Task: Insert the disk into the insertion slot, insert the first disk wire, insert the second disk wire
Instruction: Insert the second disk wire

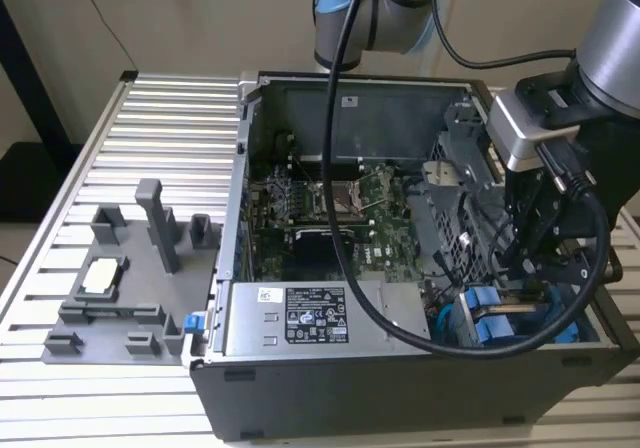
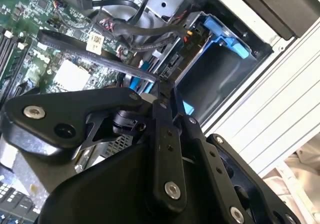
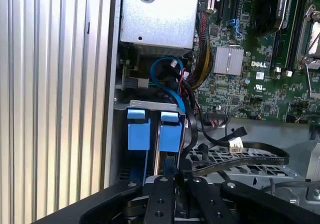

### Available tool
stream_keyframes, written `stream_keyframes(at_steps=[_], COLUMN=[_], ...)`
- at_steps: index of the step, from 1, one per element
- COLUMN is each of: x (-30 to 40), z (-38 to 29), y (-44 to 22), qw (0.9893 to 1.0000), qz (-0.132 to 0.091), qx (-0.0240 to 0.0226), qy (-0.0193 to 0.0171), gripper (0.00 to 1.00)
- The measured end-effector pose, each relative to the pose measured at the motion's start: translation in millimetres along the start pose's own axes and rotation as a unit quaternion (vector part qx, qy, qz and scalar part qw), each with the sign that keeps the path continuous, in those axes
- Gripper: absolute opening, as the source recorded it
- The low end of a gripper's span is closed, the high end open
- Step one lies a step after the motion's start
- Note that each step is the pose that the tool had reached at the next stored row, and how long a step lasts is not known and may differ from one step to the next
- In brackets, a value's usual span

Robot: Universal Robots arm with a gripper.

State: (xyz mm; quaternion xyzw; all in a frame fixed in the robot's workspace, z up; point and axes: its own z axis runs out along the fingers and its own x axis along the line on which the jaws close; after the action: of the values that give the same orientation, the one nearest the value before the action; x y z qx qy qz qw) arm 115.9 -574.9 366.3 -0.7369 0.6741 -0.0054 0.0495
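**Gripper lowered into the drive corner of an open PC case**

The case (image 1: pixel 420 388), a dark grey sheet-metal box lying open side up, rests on a ribbed aluminium table (image 1: pixel 160 128). The gripper (image 1: pixel 527 268), black and angular, reaches down into the case corner nearest the table's front edge, on the exterior view's right. Its jaws are nearly closed: in both wrist views the black, screw-studded fingers (image 3: pixel 165 199) stand close together around a thin dark edge, but no grasped thing is clear.

The disk (image 3: pixel 150 129) sits upright in the slot (image 2: pixel 220 79), a grey sheet-metal bay; its two bright blue plastic carrier tabs show side by side just ahead of the fingers in the first wrist view. A flat black cable (image 3: pixel 250 160) and a thin blue wire (image 3: pixel 167 79) loop near the tabs. Beside the bay stands a perforated metal cage (image 1: pixel 450 218); beyond it lies the green motherboard (image 1: pixel 320 203). The silver power supply (image 1: pixel 310 318), with a printed sticker, lines the case's front wall. Grey moulded plastic fixtures (image 1: pixel 130 278) stand on the table beside the case.
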Motion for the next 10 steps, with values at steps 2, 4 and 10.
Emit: stream_keyframes(at_steps=[2,4,10], x=[0.0,0.1,4.3], z=[0.1,0.2,3.6], y=[-0.1,-0.4,-8.2], qw=[1.0000,1.0000,1.0000], qz=[0.000,0.000,0.000], qx=[0.0000,0.0000,-0.0008], qy=[0.0000,0.0001,0.0012], gripper=[0.16,0.16,0.16])
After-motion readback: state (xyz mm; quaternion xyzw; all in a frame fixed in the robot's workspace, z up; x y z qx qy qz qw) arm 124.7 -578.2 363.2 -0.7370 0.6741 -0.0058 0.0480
